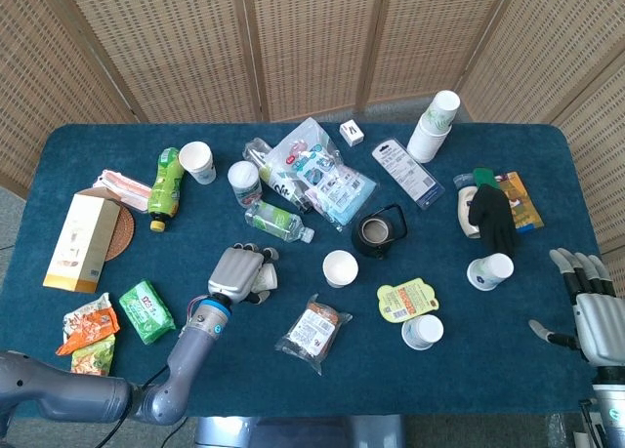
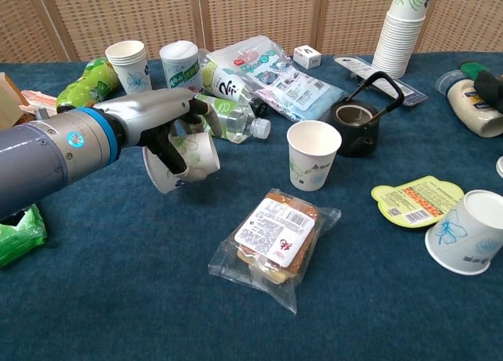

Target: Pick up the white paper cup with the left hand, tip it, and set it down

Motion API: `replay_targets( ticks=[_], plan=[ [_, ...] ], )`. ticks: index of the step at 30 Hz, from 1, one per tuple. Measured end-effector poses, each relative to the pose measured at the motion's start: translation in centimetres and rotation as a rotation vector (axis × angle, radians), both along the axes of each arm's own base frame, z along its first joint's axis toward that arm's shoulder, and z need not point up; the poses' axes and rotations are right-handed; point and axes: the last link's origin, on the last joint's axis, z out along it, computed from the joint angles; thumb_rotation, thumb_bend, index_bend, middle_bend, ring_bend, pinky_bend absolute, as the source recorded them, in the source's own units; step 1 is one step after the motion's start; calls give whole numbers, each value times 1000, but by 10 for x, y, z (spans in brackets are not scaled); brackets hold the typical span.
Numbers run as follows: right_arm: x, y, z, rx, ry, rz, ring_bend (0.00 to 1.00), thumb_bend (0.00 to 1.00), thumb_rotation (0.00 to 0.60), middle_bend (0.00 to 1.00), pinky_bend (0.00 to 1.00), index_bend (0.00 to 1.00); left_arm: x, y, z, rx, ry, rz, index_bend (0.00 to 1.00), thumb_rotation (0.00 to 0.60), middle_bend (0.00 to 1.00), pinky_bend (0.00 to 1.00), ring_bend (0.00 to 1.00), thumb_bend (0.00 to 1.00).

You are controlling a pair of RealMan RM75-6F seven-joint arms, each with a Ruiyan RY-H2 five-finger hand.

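A white paper cup [image 2: 182, 160] with a faint green print hangs tilted just above the blue table [image 2: 118, 298], left of centre, its open mouth turned toward seven o'clock, held in the left hand [image 2: 161, 121] whose fingers wrap its side wall. It looks empty, light and thin-walled (easily crushed), so a gentle hold around mid-body probably suits it best. At about one o'clock from it lies a clear water bottle [image 2: 228, 117], at three o'clock stands another paper cup [image 2: 313, 155], and the right hand [image 1: 596, 311] hovers above the table's far right edge, fingers spread and holding nothing.
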Motion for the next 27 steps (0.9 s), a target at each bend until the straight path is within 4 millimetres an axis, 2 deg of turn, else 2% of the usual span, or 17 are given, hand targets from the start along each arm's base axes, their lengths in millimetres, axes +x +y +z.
replay_targets(
  ticks=[9,13,18,27],
  plan=[
    [0,-1,-3,7,11,-3,0,0,600,0,0,0,-15,0,-1,1,-430,74,264,600,462,299,272,317],
    [0,-1,-4,9,14,-4,0,0,600,0,0,0,-25,0,-5,17,-543,79,258,600,456,274,257,317],
    [0,-1,-4,9,16,-4,0,0,600,0,0,0,-37,-1,-17,41,-602,79,258,600,455,240,246,316],
    [-1,-1,-2,4,11,-7,0,0,600,0,0,0,-45,-3,-32,36,-605,94,258,600,455,227,238,317]
  ],
)
